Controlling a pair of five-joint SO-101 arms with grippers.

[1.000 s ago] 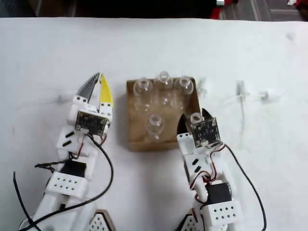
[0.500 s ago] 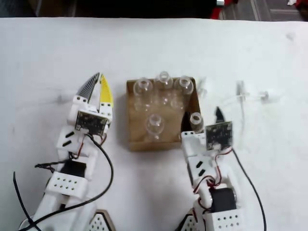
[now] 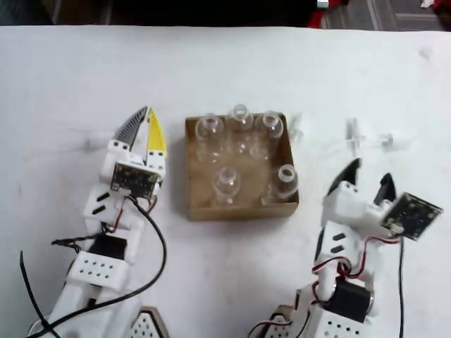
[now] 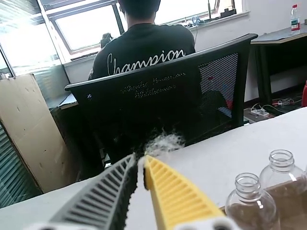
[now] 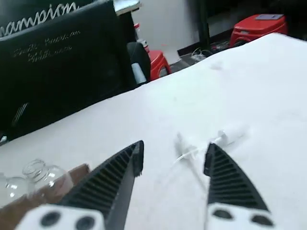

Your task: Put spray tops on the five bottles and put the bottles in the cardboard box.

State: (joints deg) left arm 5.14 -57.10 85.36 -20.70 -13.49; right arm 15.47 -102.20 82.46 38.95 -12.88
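Observation:
Five clear bottles without tops stand in the cardboard box (image 3: pixel 194 205) at the table's middle: three in the far row (image 3: pixel 240 115), one near the middle (image 3: pixel 226 180) and one in the near right corner (image 3: pixel 285 176). Clear spray tops (image 3: pixel 352 136) lie on the table right of the box. My right gripper (image 3: pixel 368 171) stands open to the right of the box, just short of those spray tops (image 5: pixel 225 136), with nothing between its fingers (image 5: pixel 120 170). My left gripper (image 3: pixel 146 115) is shut and empty left of the box, a clear spray top beside it.
The white table (image 3: pixel 84 77) has open room at the far side and far left. Another small clear spray part (image 3: pixel 296 127) lies by the box's far right corner. Arm bases and cables take up the near edge. A chair (image 4: pixel 168 96) stands beyond the table.
My right gripper opened off the bottle in the box's near right corner and swung right, away from the box. The bottle stayed standing. The left arm kept still.

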